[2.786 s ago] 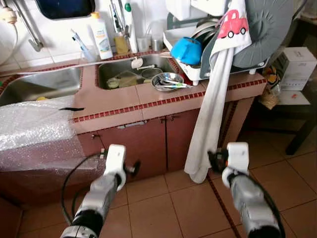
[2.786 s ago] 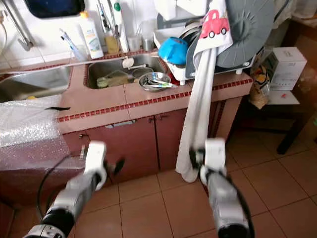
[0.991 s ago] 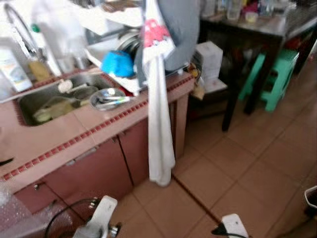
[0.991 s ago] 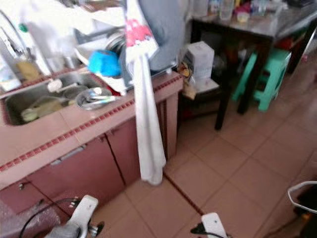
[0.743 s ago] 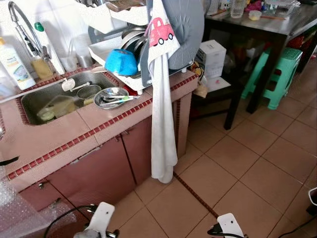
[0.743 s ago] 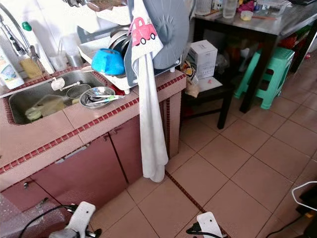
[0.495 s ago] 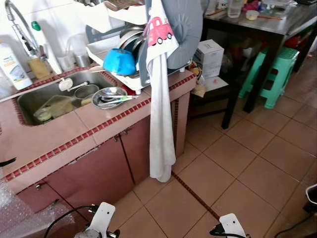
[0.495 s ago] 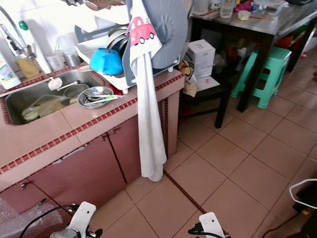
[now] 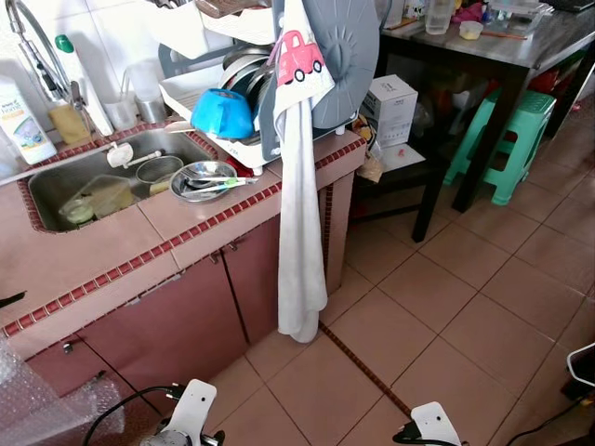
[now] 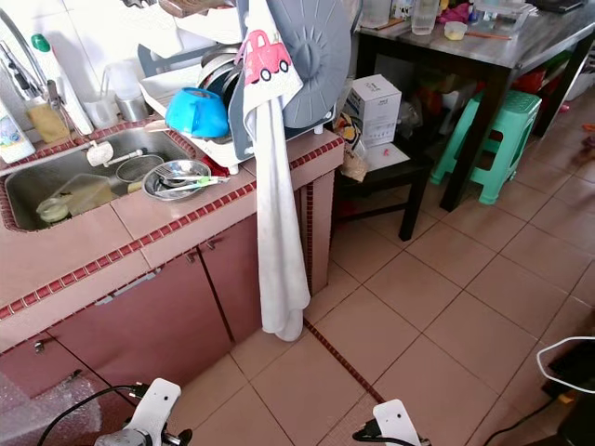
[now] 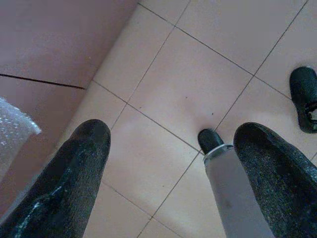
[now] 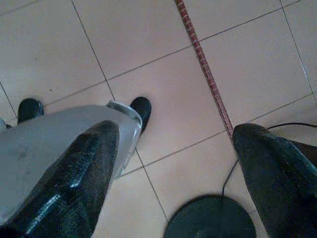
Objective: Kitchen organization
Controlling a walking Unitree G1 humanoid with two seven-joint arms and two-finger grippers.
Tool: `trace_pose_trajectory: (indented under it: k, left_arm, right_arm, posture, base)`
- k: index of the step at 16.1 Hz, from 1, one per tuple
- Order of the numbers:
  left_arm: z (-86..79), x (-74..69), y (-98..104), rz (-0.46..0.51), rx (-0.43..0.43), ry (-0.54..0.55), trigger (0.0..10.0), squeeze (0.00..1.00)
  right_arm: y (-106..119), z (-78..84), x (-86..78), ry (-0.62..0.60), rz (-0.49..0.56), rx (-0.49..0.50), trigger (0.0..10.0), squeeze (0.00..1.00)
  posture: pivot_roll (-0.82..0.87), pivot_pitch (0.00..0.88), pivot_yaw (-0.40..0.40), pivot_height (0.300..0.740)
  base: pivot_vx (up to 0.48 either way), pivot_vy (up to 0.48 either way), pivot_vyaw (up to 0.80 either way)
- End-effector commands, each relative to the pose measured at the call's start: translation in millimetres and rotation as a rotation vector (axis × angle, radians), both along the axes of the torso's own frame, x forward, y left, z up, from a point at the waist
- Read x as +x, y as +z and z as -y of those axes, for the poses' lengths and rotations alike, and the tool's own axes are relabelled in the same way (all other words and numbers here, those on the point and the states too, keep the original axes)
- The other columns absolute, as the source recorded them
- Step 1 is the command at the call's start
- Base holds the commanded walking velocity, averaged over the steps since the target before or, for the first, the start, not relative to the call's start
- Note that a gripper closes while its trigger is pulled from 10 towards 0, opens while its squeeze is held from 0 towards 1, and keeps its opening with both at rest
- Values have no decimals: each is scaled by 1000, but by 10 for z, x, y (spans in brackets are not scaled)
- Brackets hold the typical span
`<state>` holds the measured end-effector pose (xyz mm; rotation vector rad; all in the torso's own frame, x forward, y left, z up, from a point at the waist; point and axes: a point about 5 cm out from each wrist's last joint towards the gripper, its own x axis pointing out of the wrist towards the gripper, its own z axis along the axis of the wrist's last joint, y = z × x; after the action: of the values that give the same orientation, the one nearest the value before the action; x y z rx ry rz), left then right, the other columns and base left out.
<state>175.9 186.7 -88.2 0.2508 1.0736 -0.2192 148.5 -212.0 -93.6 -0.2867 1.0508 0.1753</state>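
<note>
Left eye view shows the likeliest things to tidy at the worktop's (image 9: 200,218) right end: a steel bowl (image 9: 203,178) with cutlery resting in it, just beside the sink's (image 9: 70,181) right rim, and behind it a white dish rack (image 9: 209,93) holding a blue bowl (image 9: 221,113), plates and a large grey lid (image 9: 346,56). A long white towel (image 9: 302,232) with a red car print hangs from the rack past the worktop's front edge almost to the floor. I judge the steel bowl light, stiff and slippery, best taken at its rim; the loose cutlery could slide out if it tips. The towel is soft and limp, so pinch it high up. Both arms hang low over the tiled floor (image 10: 446,307): the left hand (image 11: 171,148) and the right hand (image 12: 173,148) each have their fingers spread wide with nothing between them. The rack's contents overlap and are hard to separate, and the sink's left part is cut off.
</note>
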Motion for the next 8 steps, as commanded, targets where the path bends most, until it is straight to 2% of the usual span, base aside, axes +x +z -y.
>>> trace_pose_trajectory:
  k: [1,4,8]
  left_arm:
    - [-9,28,13,12,5,21,10000,0]
    - [-2,-7,-5,4,-6,46,10000,0]
    - [-49,-40,-13,-5,7,42,10000,0]
  right_arm:
    - [-9,24,-32,32,-28,-7,10000,0]
    - [17,80,12,30,-24,-20,10000,0]
    - [24,-30,85,37,-6,4,10000,0]
  posture:
    - [-121,0,46,740]
    - [-112,0,42,740]
    - [-108,0,60,740]
  base:
    - [0,0,0]
    - [0,0,0]
    - [0,0,0]
